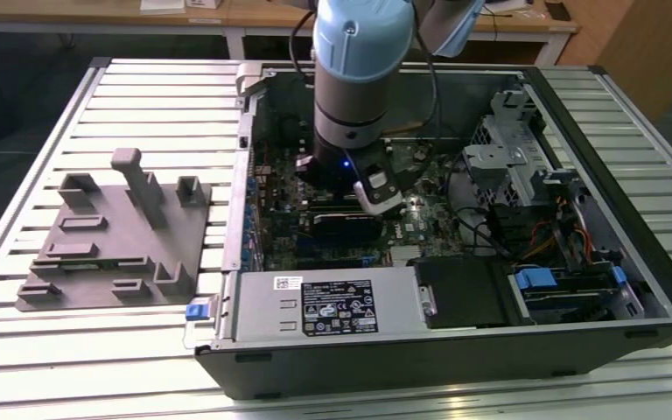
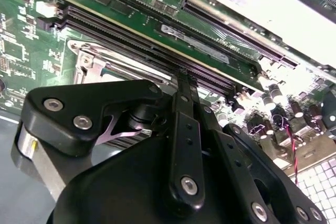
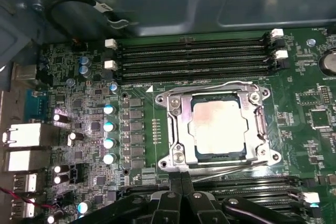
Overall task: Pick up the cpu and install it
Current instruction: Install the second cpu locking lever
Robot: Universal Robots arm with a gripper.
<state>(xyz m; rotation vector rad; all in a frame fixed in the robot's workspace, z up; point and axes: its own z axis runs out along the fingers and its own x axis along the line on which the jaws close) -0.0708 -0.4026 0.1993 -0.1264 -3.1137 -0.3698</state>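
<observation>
The cpu (image 3: 219, 128), a small square chip with a pale silver face, lies flat in its metal-framed socket (image 3: 176, 129) on the green motherboard (image 3: 79, 103). My gripper (image 3: 181, 176) hovers just beside the socket's edge. Its two black fingers (image 2: 184, 85) are pressed together with nothing between them. In the exterior view the gripper (image 1: 377, 203) reaches down into the open computer case (image 1: 616, 201), over the middle of the board. In the second wrist view the gripper's body covers most of the socket (image 2: 89, 66).
Rows of memory slots (image 3: 194, 59) run along the socket's far side, and more lie under the fingers. A grey plastic tray (image 1: 115, 241) with upright blocks sits on the slatted table at the exterior view's left. The power supply (image 1: 325, 306) and drive cage (image 1: 523, 162) crowd the case.
</observation>
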